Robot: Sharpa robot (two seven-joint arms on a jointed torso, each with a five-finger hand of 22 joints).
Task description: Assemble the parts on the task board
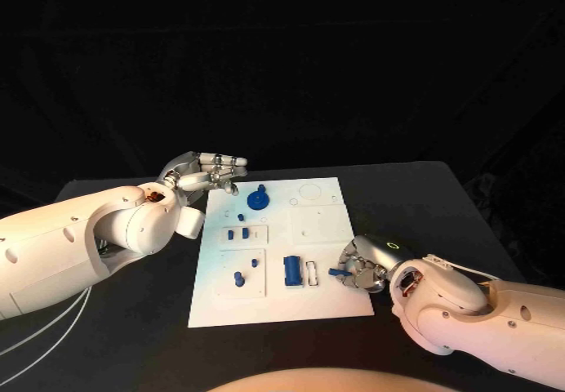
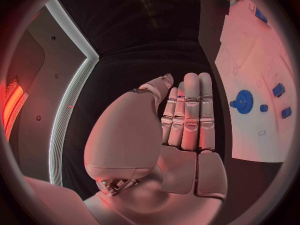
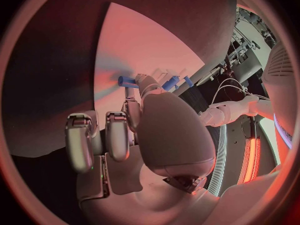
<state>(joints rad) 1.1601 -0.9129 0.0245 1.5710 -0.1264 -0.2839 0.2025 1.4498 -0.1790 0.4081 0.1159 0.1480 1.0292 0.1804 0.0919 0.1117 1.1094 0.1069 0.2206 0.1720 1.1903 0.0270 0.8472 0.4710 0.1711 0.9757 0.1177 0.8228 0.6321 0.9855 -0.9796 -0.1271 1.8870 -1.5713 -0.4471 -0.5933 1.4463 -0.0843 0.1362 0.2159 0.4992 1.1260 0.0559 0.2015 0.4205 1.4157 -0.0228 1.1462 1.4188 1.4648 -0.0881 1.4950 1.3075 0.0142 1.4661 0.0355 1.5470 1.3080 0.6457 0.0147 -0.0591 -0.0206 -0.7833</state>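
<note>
I pinch a small blue part (image 1: 339, 271) in my right hand (image 1: 367, 265) at the task board (image 1: 324, 233)'s four o'clock edge for seating, while my left hand (image 1: 210, 173), fingers (image 2: 191, 105) straight and released, waits clear at ten o'clock.

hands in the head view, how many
2: left hand beside the task board's far left corner, holding nothing; right hand at its right edge, pinching a small blue part.

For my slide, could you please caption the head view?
Right hand pinches a small blue part at the task board edge; left hand hovers open.
</note>
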